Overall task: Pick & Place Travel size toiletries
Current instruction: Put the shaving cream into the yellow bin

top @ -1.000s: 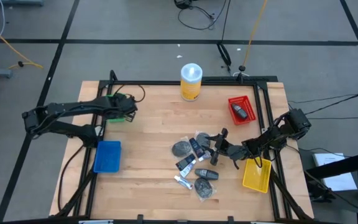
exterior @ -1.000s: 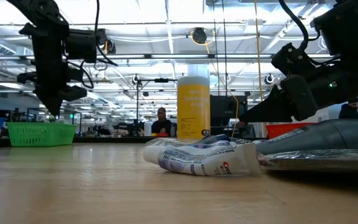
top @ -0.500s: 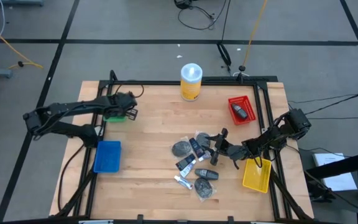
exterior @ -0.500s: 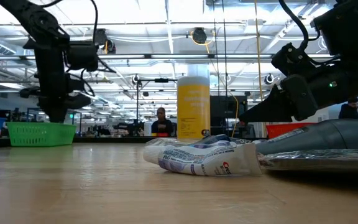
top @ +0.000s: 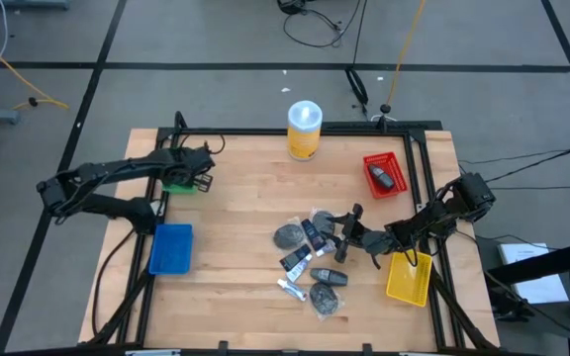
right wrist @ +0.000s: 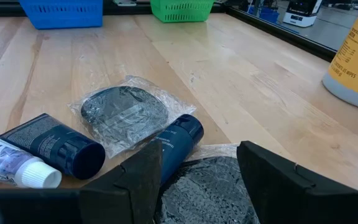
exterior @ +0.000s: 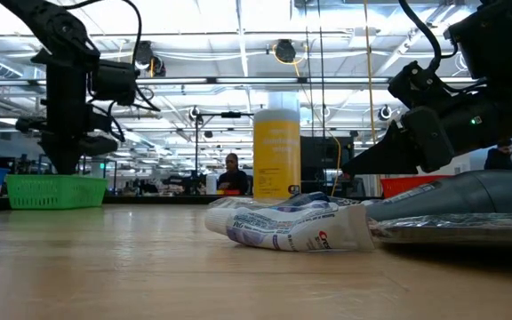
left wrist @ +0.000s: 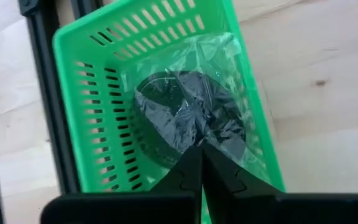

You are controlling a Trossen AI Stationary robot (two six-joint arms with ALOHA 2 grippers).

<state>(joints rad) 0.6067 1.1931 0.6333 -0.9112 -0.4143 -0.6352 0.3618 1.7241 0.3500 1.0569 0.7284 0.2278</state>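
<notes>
Packet (left wrist: 188,121) inside green basket (left wrist: 92,93)

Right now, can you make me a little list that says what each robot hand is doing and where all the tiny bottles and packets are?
left gripper: over the green bin, fingers shut and empty above a round dark packet in clear wrap
right gripper: low by the pile of toiletries, fingers open
pile: mid-table, round packets, dark tubes, a white-capped tube
red bin: one dark item inside
blue bin: near the left arm
yellow bin: by the right arm
yellow canister: upright, far edge
</notes>
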